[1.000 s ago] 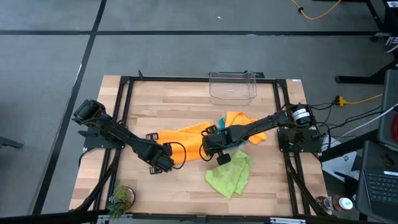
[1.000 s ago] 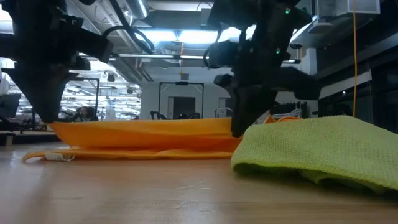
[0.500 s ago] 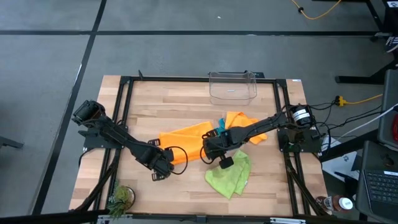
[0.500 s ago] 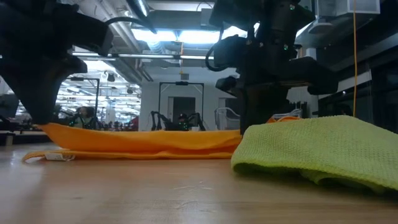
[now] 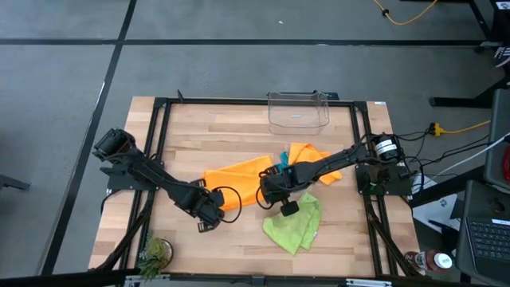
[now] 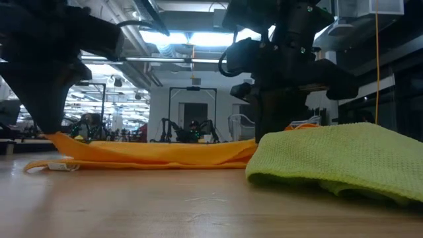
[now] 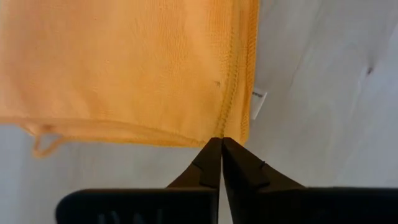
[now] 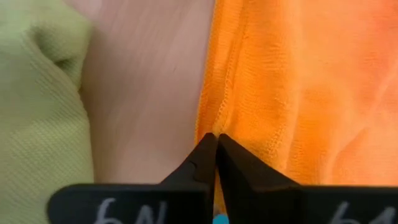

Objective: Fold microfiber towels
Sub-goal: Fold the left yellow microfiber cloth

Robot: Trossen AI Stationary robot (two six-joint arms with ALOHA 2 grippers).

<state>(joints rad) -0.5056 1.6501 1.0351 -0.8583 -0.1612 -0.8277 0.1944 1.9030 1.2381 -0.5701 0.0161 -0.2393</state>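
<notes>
An orange towel [image 5: 239, 171] lies stretched across the table's middle between my two grippers. My left gripper [image 5: 209, 214] is shut on its left end, and my right gripper [image 5: 271, 191] is shut on its right end. A second orange towel [image 5: 315, 155] lies crumpled under the right arm, with a teal-blue bit [image 5: 283, 159] showing beside it. The lime green towel [image 5: 295, 225] lies crumpled near the front, right of middle. In the low view the held orange towel [image 6: 158, 151] runs low over the table. My left gripper pinches the orange towel's hemmed edge [image 7: 225, 127] between its two fingers, close to the corner with the white tag [image 7: 258, 102]. The fingers point down from above. The held edge [image 6: 59, 139] is raised a little; the lower layer [image 6: 53, 165] lies on the table. My right gripper pinches the orange towel's hemmed edge [image 8: 208, 127] between its two fingers, from above, pointing down. The edge is held just above the table, beside the lime green towel [image 8: 37, 93]. The cloth sags slightly toward the left gripper.
A clear plastic bin [image 5: 299, 110] stands at the table's far edge. A small green plant [image 5: 155, 253] sits at the near left corner. A black frame [image 5: 159, 143] borders the wooden table top. Bare wood lies along the far half and the near left.
My left gripper has gone toward the table's near edge, still shut on the orange towel. The held edge has gone from a low, taut band to a low one sagging slightly. My right gripper has shifted slightly toward the near edge.
</notes>
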